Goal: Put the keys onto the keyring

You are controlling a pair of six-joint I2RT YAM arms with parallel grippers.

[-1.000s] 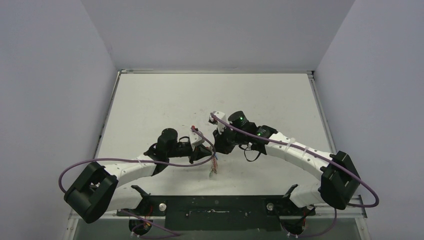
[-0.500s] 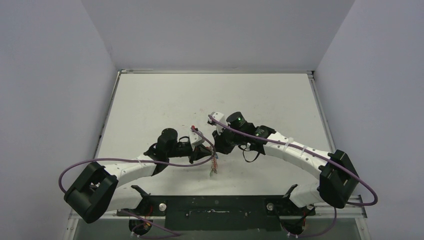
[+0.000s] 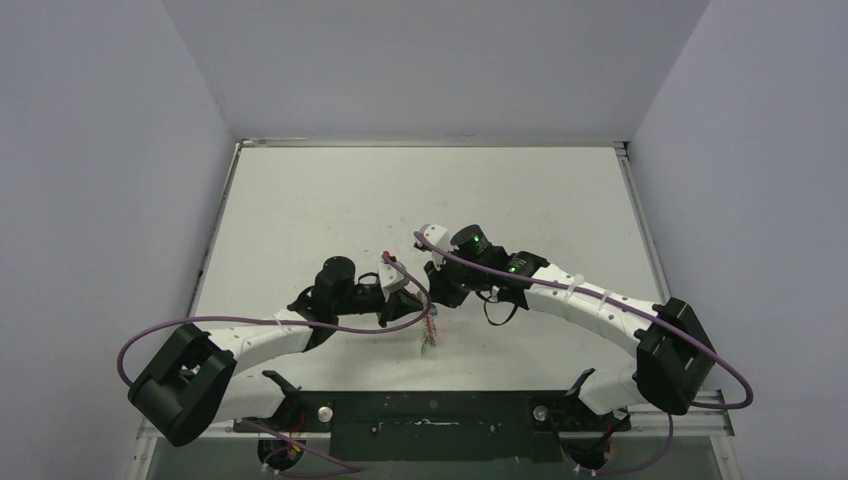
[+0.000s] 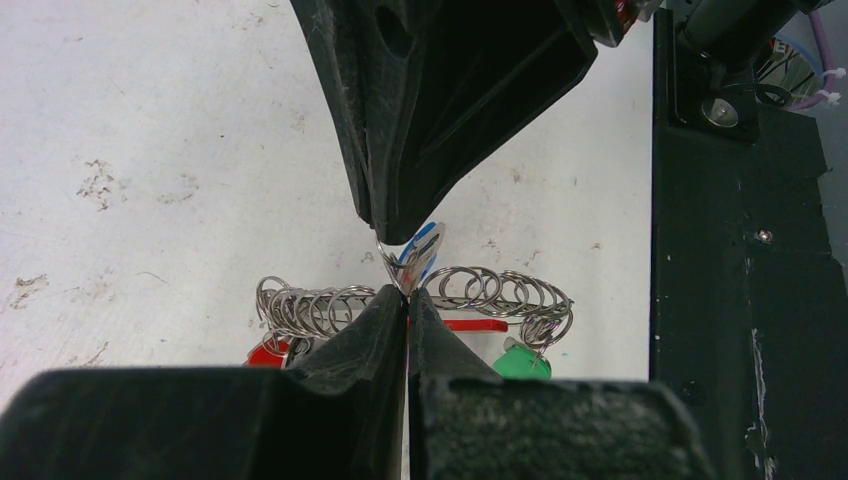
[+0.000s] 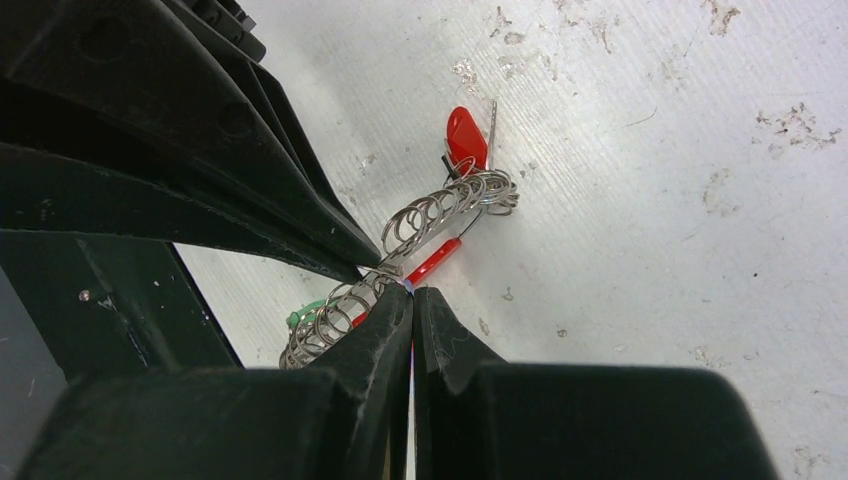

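Left tool (image 4: pixel 406 297) and right tool (image 4: pixel 393 236), each pressed together, pinch the coiled-wire keyring and the blue-capped key (image 4: pixel 424 244) respectively, above scuffed tabletop (image 4: pixel 150 120).

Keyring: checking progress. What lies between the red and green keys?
The keyring's wire coils and red section, partly behind the left gripper's fingers, in the left wrist view.

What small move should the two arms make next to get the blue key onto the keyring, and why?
Probably ease the blue key down onto a coil of the keyring. The left gripper looks shut on the keyring and the right gripper on that key, tip to tip and close to the coils, and it does not look threaded yet.
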